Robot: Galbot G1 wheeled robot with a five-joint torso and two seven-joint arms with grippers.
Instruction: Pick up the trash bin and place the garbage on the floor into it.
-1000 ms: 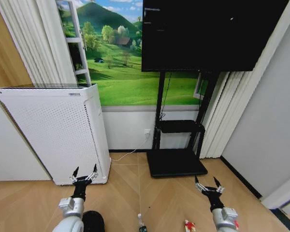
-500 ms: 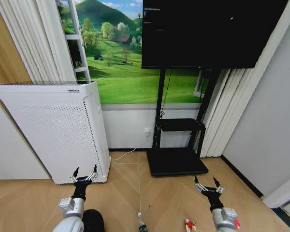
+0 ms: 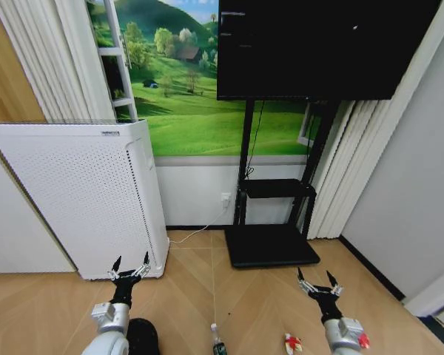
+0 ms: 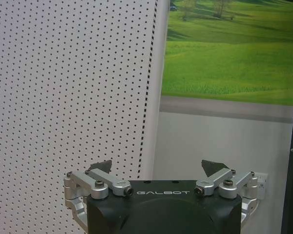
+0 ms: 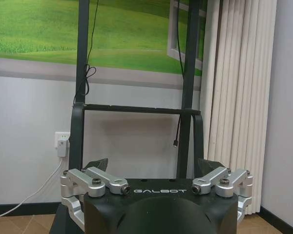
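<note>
The black trash bin (image 3: 143, 339) stands on the floor (image 3: 185, 296) at the bottom edge of the head view, just right of my left arm. My left gripper (image 3: 131, 260) (image 4: 158, 168) is open and empty, held above the floor ahead of the bin. A clear bottle with a white cap (image 3: 217, 342) stands at the bottom centre. A red-and-white wrapper (image 3: 291, 343) lies left of my right arm, and another red scrap (image 3: 364, 341) shows beside that arm. My right gripper (image 3: 314, 275) (image 5: 154, 165) is open and empty, ahead of the wrappers.
A tall white perforated air purifier (image 3: 81, 200) stands at the left against the wall. A black TV stand base (image 3: 270, 248) with a screen (image 3: 325, 44) above sits centre right. A white cable (image 3: 192, 238) runs along the floor between them.
The back wall, purifier and screen sit slightly higher in the picture, so the camera has moved. Both arms keep their pose, and the bin and garbage have not moved.
</note>
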